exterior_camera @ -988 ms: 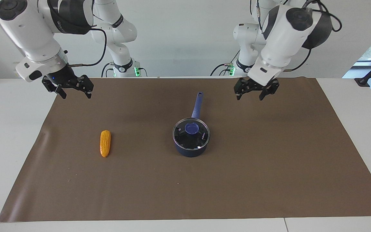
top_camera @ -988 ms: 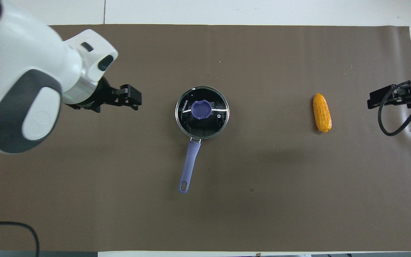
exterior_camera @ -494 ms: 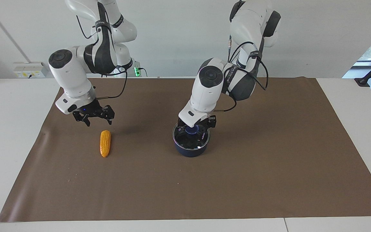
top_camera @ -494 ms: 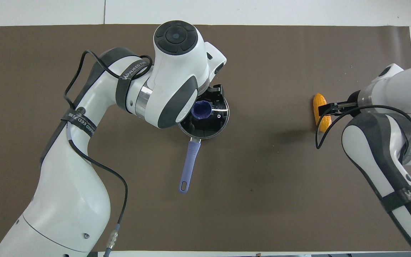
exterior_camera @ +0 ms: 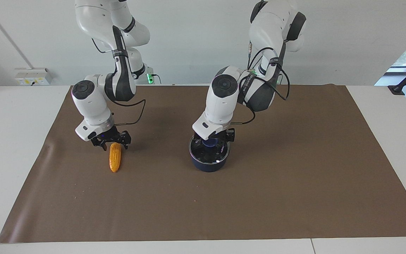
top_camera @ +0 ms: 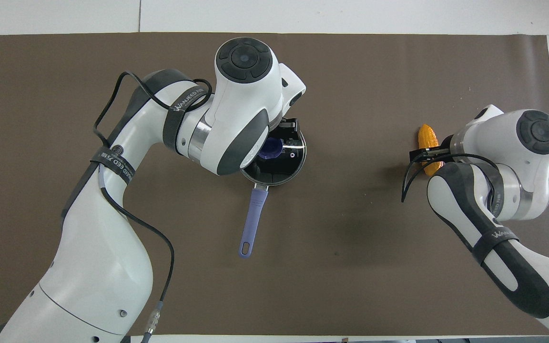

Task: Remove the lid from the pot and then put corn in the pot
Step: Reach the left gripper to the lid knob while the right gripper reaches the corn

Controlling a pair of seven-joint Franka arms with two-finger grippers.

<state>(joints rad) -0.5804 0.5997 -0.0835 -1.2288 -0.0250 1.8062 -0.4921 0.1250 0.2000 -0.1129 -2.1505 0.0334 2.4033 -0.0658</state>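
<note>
Over pot's lid: left end effector [exterior_camera: 214, 138], fingers astride blue knob [exterior_camera: 210, 143]; closed or not, cannot tell. Lid [exterior_camera: 209, 151] sits on pot [exterior_camera: 208, 163], mid-desk, handle [top_camera: 251, 221] toward robots. Right end effector [exterior_camera: 111, 141] low over corn [exterior_camera: 115, 157], at cob's robot-side end, toward right arm's end of brown mat [exterior_camera: 294, 183]; fingers spread. Advice: clamp knob squarely, lift straight up, keep pot unmoved. Versus half second earlier: right end effector dropped onto corn; left settled slightly lower on knob.

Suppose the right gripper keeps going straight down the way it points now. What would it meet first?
Probably the corn: the right gripper points down over that cob's end nearer the robots, its fingers astride it.
</note>
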